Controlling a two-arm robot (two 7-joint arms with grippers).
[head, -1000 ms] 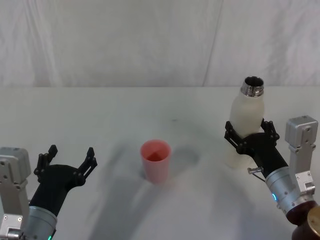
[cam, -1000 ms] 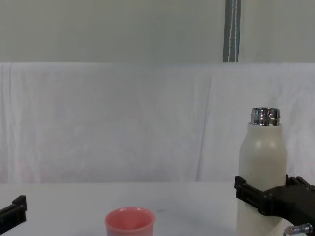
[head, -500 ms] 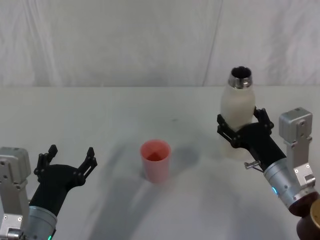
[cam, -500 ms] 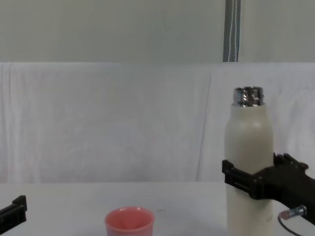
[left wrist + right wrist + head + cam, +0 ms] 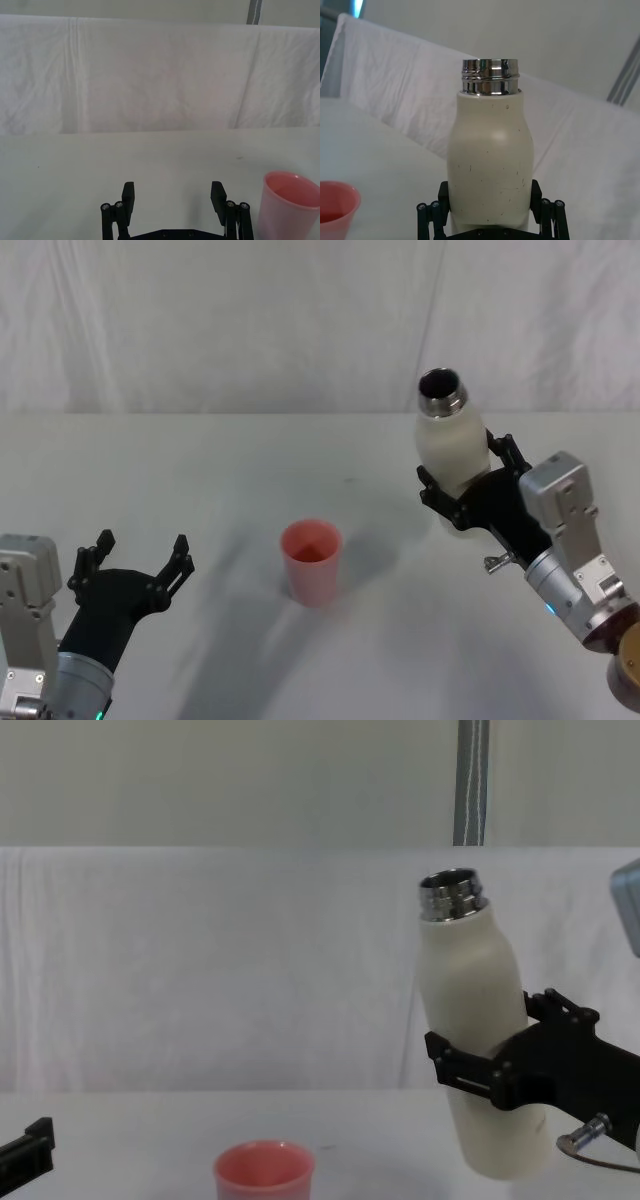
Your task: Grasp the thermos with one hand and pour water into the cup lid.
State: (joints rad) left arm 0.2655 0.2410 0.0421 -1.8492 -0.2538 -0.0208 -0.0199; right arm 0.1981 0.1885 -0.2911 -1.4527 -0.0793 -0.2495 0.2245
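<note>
One thermos [image 5: 452,448], right of centre in the head view, clamped at mid-body by the right gripper [image 5: 468,492], fingers [image 5: 462,1070] closed tight on both sides. Raised clear of the bench [image 5: 200,470], tilted with the open steel neck leaning toward frame left (cap off). One cup lid [image 5: 311,560], pink, upright on the bench, lower centre, well apart from the thermos. Left gripper [image 5: 135,562] idle at lower left, fingers spread wide, holding nothing.

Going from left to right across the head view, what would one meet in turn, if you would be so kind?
Left gripper, open and empty → cup lid → thermos, tilted and held in the right gripper.
</note>
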